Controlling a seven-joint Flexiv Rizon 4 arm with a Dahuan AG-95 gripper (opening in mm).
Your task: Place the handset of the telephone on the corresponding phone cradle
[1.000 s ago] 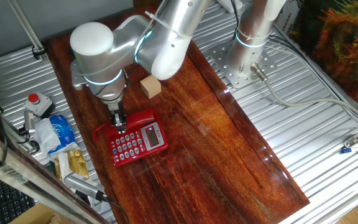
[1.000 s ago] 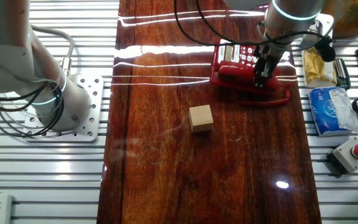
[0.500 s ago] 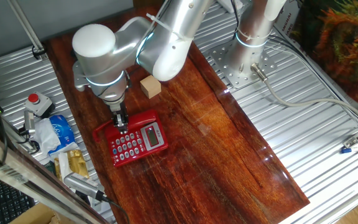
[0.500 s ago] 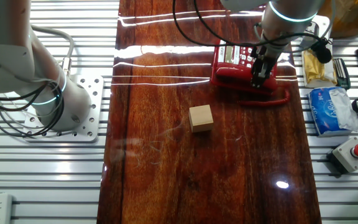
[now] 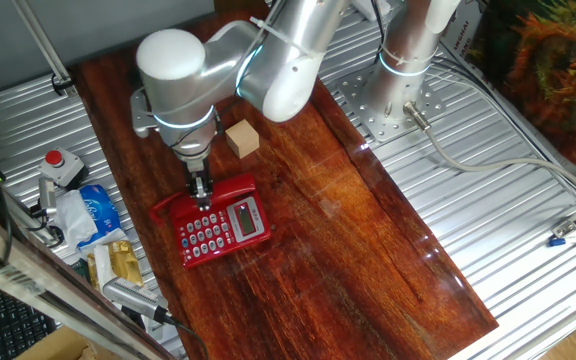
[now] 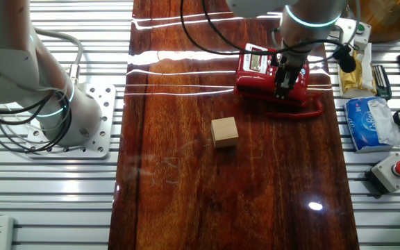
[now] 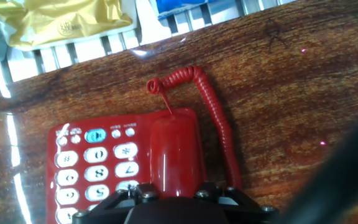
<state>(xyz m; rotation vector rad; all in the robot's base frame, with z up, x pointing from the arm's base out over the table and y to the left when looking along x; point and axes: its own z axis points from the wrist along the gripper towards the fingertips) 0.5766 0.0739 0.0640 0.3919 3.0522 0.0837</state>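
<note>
The red telephone sits at the left edge of the wooden table, keypad and grey display facing up; it also shows in the other fixed view. The glossy red handset lies along the phone cradle strip beside the keypad. I cannot tell whether it rests in the cradle or hovers just over it. Its coiled cord loops onto the wood. My gripper points straight down with its fingers on both sides of the handset's middle, shut on it. It also shows in both fixed views.
A tan wooden cube stands on the wood close to the phone. A grey box with a red button, a blue packet and a yellow packet lie just off the table's edge. A second arm's base stands across the table.
My gripper has shifted sideways along with the handset, bringing it in over the phone base beside the keypad. The phone and the cube have not moved.
</note>
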